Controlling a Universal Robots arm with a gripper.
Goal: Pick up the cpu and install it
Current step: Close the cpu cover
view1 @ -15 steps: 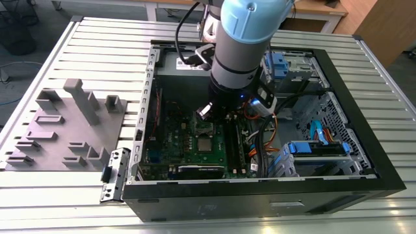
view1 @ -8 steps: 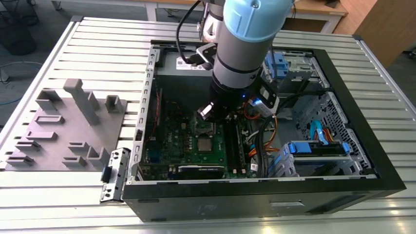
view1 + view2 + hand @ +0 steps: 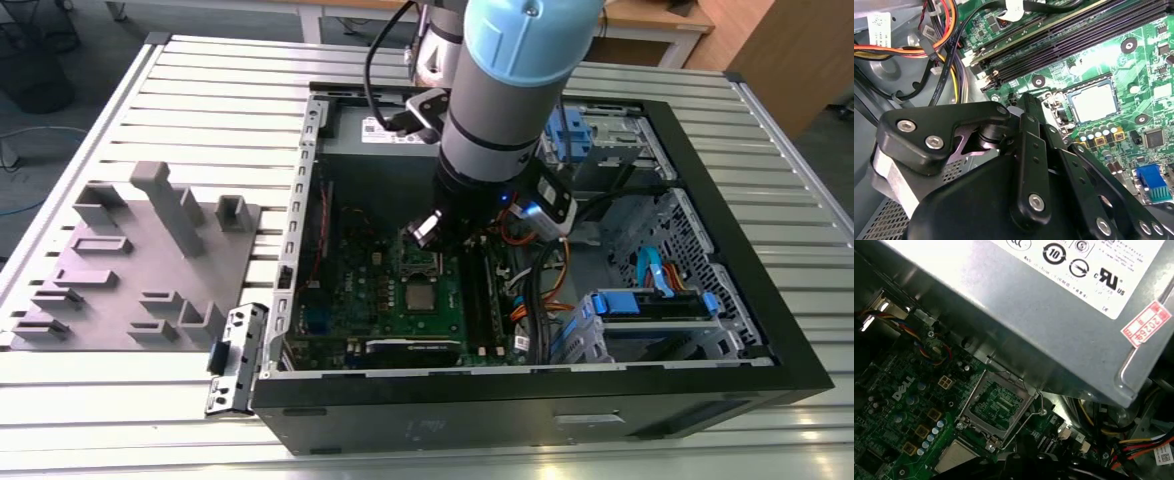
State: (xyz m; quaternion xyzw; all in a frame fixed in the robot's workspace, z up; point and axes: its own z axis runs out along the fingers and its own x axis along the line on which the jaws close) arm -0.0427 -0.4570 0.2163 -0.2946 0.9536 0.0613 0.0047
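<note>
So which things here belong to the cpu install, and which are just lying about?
Job:
cpu
socket frame

Lying about:
grey slotted holder
metal bracket beside the case
power supply
blue drive caddy

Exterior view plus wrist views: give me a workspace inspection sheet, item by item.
Surface: slatted metal table bearing an open computer case.
Job's things: cpu lies flat in the motherboard socket beside the open socket frame.
Clutter: grey fixture tray and a metal bracket on the table.
Gripper: gripper over the motherboard near the socket.
Cables: coloured wire bundle beside the board.
Surroundings: wooden desk beyond the table.
</note>
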